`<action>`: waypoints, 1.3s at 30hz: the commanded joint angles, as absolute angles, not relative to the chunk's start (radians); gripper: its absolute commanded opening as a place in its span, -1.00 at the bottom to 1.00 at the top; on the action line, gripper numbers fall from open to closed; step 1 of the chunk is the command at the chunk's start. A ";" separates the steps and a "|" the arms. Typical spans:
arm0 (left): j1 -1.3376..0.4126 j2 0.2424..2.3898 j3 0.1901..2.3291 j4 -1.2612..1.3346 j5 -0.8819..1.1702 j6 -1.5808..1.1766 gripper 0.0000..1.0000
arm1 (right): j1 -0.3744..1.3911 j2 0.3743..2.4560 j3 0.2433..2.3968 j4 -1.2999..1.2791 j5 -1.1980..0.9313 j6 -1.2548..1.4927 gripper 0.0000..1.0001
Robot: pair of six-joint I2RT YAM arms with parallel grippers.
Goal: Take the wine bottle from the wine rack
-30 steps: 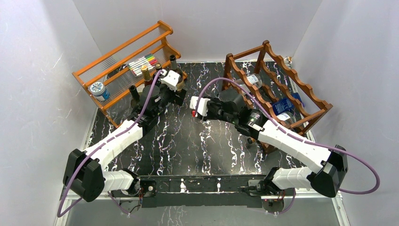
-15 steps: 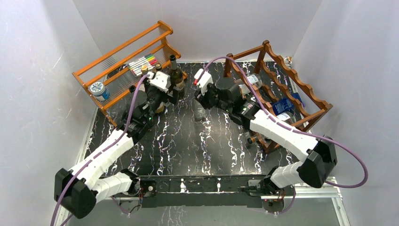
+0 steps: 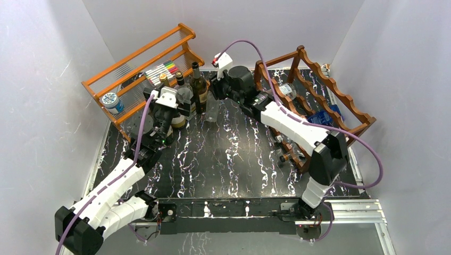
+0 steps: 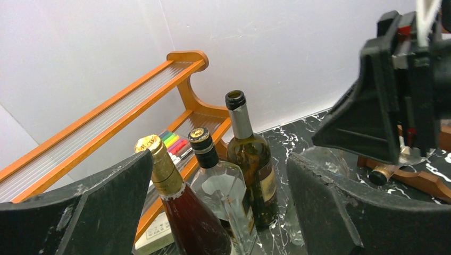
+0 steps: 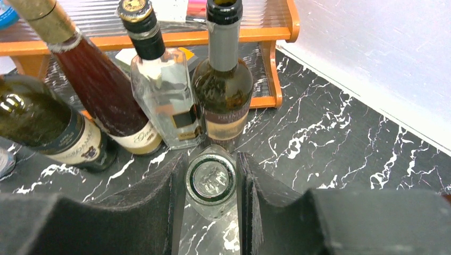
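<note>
- White walls close in a black, white-veined surface (image 3: 228, 159). In the top view an orange rack (image 3: 133, 64) sits upper left and the dark, scalloped wine rack (image 3: 340, 106) stands at the right.
- The right wrist view shows the grip. The right tool (image 5: 211, 158) is narrowed onto the neck of the wine bottle (image 5: 210, 183), with a pad on each side.
- The top view puts that bottle upright at upper centre, well apart from the wine rack. Whether its base touches the surface cannot be told.
- In the left wrist view the left tool (image 4: 218, 164) is spread wide with nothing between its pads.
- A cluster of bottles stands just beside the held one, in front of the orange rack: a gold-foiled bottle (image 5: 90, 69), a black-capped clear bottle (image 5: 159, 90) and a green bottle (image 5: 223, 79) with an open mouth.
- On the wine rack lie another clear bottle (image 3: 287, 89) and a blue item (image 3: 322, 119).
- The wine bottle is colourless glass and uncapped, its round mouth seen from above.
</note>
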State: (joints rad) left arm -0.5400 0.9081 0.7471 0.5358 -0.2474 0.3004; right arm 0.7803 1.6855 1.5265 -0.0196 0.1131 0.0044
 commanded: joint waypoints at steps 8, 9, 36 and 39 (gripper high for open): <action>-0.544 0.898 0.724 0.615 -0.285 0.348 0.89 | 0.783 1.844 1.782 0.021 0.160 -0.010 -1.00; -0.544 0.899 0.722 0.618 -0.286 0.349 0.89 | 0.783 1.852 1.783 0.027 0.161 -0.016 -1.00; -0.543 0.886 0.718 0.627 -0.307 0.358 0.89 | 0.806 1.813 1.814 -0.082 0.115 -0.066 0.74; -0.543 0.884 0.717 0.627 -0.306 0.354 0.89 | 0.806 1.756 1.798 -0.121 0.103 -0.104 0.86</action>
